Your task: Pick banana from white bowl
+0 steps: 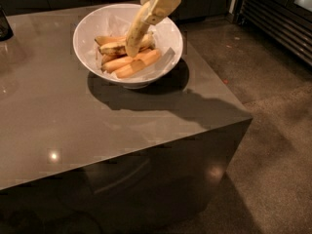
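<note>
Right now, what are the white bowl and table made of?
The white bowl looks like glazed ceramic: glossy, soft highlights. The table: smooth, semi-gloss grey-brown, mirrors a light spot; stone or laminate, unclear. The gripper reaches into the bowl from above.

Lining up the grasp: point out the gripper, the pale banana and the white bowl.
white bowl (90, 30), camera view, bare left inner wall
pale banana (115, 47), camera view, its visible middle
gripper (154, 3), camera view, tip, inside the white bowl
</note>
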{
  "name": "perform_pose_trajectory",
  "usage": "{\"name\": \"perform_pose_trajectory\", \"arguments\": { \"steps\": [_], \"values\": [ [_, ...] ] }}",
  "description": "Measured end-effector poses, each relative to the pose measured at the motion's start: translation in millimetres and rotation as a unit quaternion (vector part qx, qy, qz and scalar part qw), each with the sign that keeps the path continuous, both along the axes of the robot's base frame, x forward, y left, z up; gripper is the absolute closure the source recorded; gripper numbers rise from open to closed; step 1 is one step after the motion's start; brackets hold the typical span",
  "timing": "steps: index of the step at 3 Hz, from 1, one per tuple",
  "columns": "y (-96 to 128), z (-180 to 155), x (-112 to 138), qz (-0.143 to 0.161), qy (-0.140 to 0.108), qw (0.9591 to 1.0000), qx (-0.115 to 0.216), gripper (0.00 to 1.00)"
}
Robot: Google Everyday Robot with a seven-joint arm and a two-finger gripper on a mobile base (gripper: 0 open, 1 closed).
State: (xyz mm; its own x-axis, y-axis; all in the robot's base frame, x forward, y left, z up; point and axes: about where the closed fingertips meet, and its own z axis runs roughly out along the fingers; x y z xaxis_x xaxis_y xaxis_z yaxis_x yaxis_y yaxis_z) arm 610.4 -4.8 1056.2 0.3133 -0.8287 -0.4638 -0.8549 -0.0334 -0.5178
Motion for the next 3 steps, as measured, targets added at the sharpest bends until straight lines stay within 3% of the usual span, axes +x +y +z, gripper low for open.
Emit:
{"name": "perform_pose_trajectory", "arguments": {
  "steps": [1,3],
  "values": [
    [16,16,-15,0.033,-0.013,0.9991,0.022,1.0],
    [21,27,-24,0.039,-0.019,0.9984,0.036,1.0]
  ]
}}
